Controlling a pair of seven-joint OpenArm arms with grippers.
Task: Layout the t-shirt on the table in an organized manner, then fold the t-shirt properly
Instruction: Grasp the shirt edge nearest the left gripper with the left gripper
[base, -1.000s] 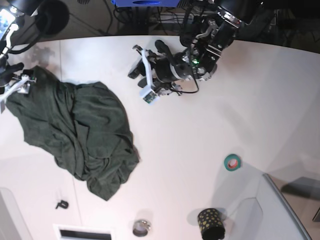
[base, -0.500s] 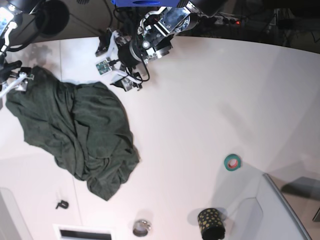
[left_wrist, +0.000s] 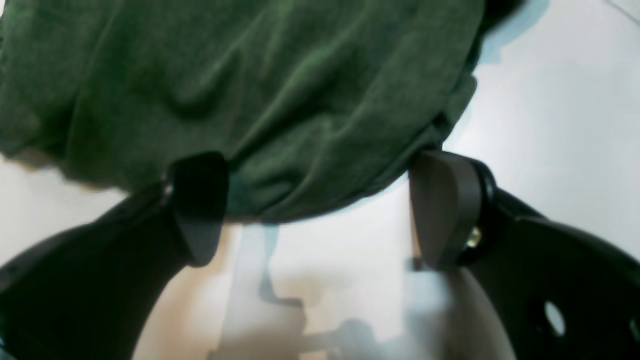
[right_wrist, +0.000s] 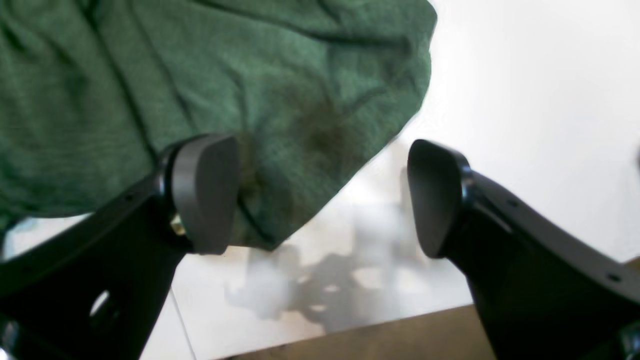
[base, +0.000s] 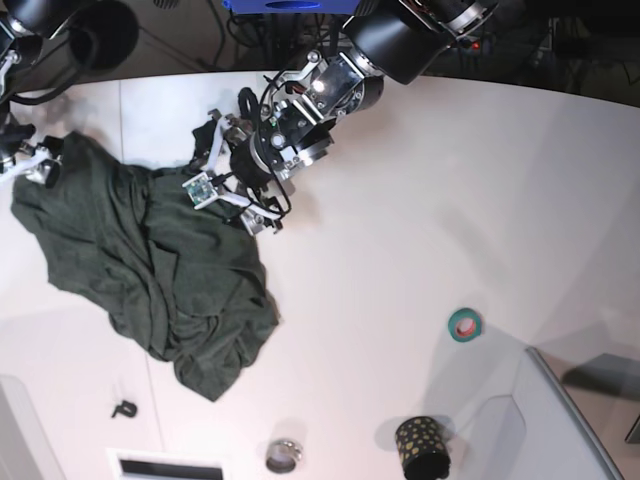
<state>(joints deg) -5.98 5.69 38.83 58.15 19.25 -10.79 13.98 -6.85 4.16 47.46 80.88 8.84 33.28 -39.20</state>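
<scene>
The t-shirt (base: 150, 270) lies crumpled on the table's (base: 400, 200) left side. Left gripper (base: 228, 200) spread wide over its upper right edge; right gripper (base: 30, 165) spread at its far-left corner, pinching nothing.

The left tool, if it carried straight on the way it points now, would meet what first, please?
Most likely the t-shirt: its rumpled edge lies just ahead of the open left tool, between its fingers, though depth is hard to judge.
</scene>
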